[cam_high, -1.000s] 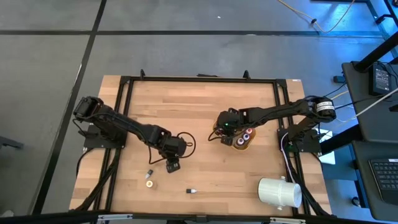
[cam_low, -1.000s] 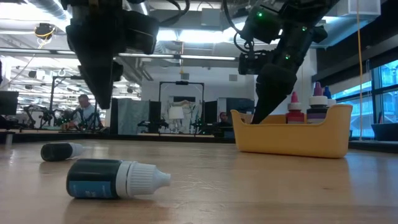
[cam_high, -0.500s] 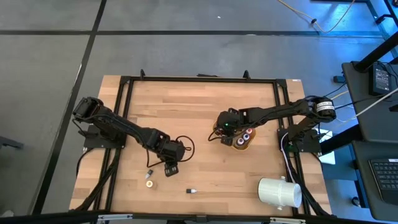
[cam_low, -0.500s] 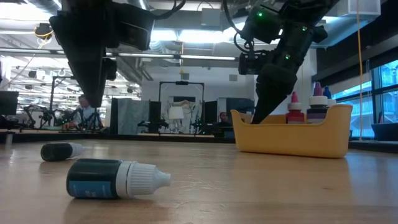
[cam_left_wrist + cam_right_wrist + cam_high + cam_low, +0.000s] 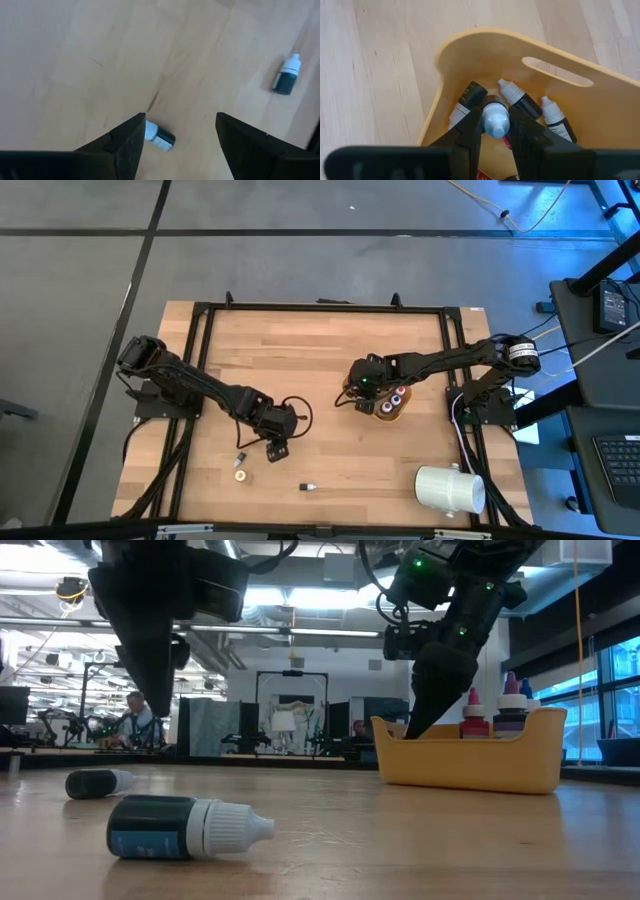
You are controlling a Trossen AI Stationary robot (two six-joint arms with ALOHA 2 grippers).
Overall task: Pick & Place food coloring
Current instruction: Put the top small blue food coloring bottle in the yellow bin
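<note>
Count, table top: two small dropper bottles lying loose — one (image 5: 160, 138) between the left gripper's (image 5: 177, 137) spread fingers, one (image 5: 287, 79) well off beyond the fingertip. One yellow bowl (image 5: 470, 55). Inside the bowl: at least seven bottles told apart, one blue-capped (image 5: 495, 117) pinched between the right gripper's (image 5: 495, 131) fingers, three just beside them. One white cylinder (image 5: 450, 488).

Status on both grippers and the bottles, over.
Left gripper open above a loose bottle. Right gripper shut on blue-capped bottle inside bowl. Nothing in the way.
</note>
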